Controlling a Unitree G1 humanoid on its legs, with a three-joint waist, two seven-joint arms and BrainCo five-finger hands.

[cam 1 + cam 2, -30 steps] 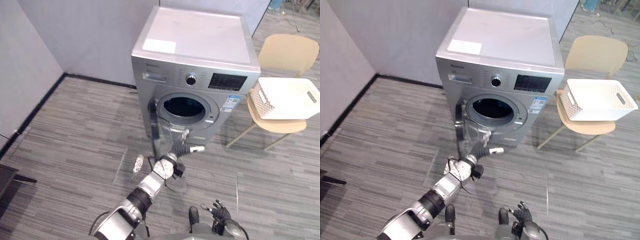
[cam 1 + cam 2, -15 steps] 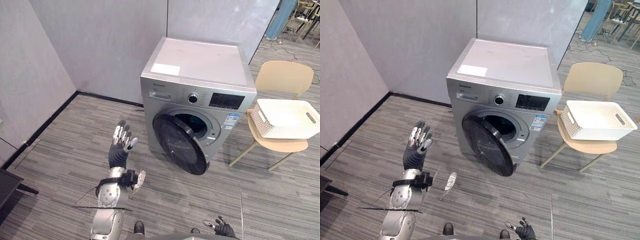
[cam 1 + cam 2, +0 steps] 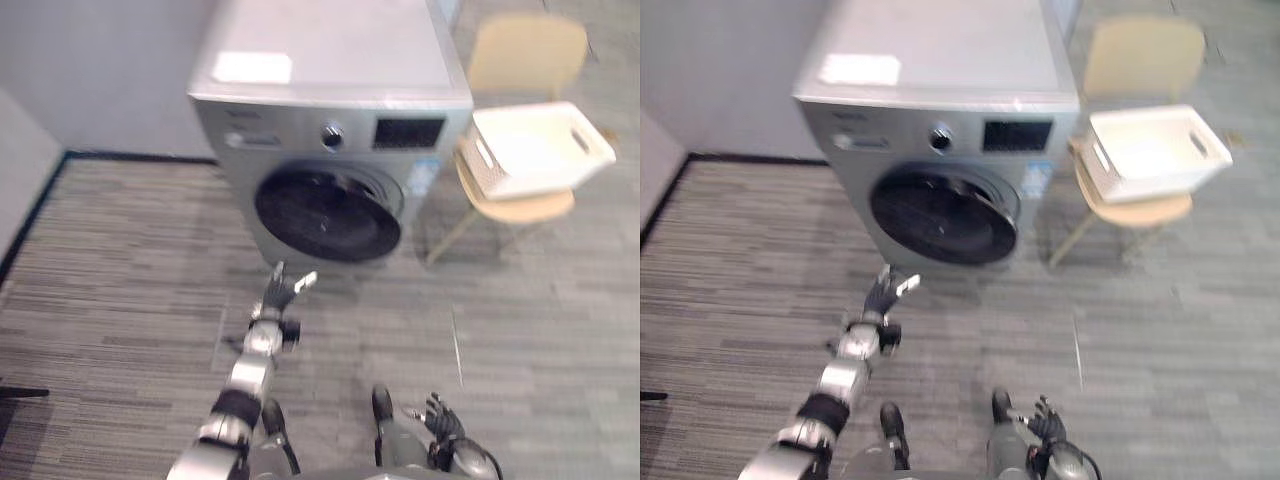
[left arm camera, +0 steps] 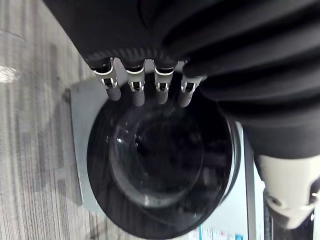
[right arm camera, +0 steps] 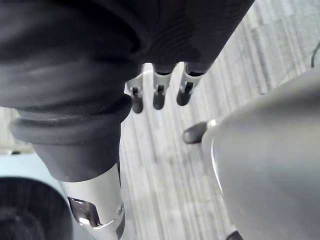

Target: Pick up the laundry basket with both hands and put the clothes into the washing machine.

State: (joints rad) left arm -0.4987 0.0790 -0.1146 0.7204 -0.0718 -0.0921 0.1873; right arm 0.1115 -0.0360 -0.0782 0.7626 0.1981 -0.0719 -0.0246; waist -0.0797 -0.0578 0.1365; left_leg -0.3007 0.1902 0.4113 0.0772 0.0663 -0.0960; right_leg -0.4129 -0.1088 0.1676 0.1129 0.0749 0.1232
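The silver washing machine (image 3: 330, 60) stands against the wall, its round dark door (image 3: 325, 213) still slightly ajar. To its right a white laundry basket (image 3: 540, 148) rests on a tan chair (image 3: 520, 205); the basket's inside looks plain white. My left hand (image 3: 283, 290) is open with fingers spread, low over the floor just in front of the door and apart from it. Seen from the left wrist, its straight fingers (image 4: 135, 87) point at the dark glass door (image 4: 160, 165). My right hand (image 3: 440, 418) hangs low at my side, fingers (image 5: 159, 95) relaxed and holding nothing.
Grey striped carpet (image 3: 120, 260) lies in front of and left of the washer, with room to move. A grey wall with a black skirting strip (image 3: 30, 215) bounds the left side. The chair's legs (image 3: 445, 235) stand close beside the washer.
The washer door went from wide open, through half closed, to nearly shut. My left hand dropped from a raised pose to low before the door. The camera has also shifted.
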